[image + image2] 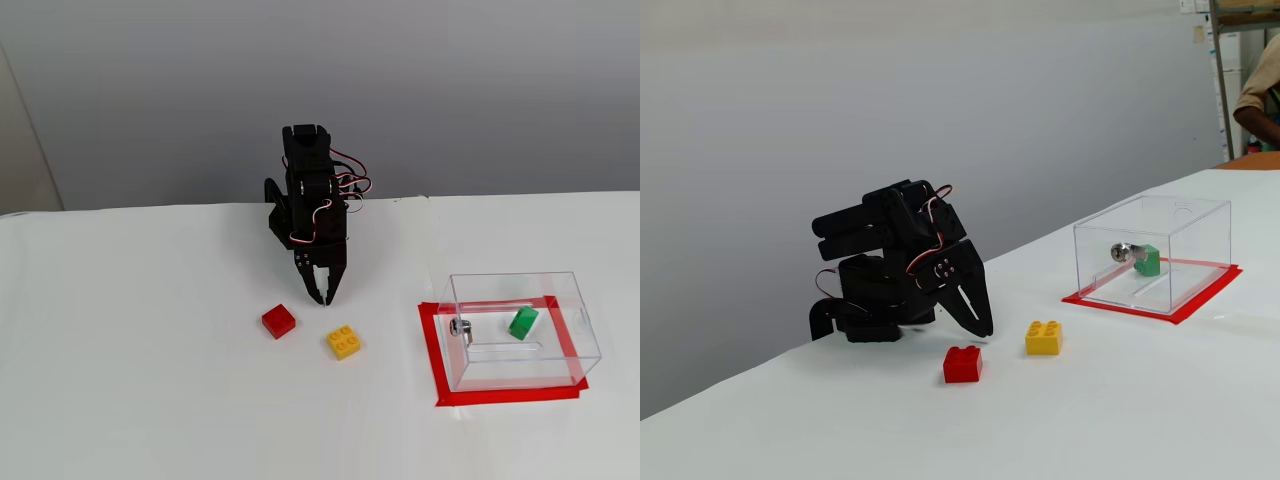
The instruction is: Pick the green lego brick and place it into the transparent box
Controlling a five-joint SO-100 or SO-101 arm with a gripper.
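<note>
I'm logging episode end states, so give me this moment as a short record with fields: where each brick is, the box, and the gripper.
green lego brick: inside the transparent box, tilted, near the metal fitting
transparent box: on the table, within a red tape outline
red brick: on the table, outside the box
yellow brick: on the table, right of the red brick in a fixed view
gripper: shut, empty, pointing down above the table behind the two bricks
</note>
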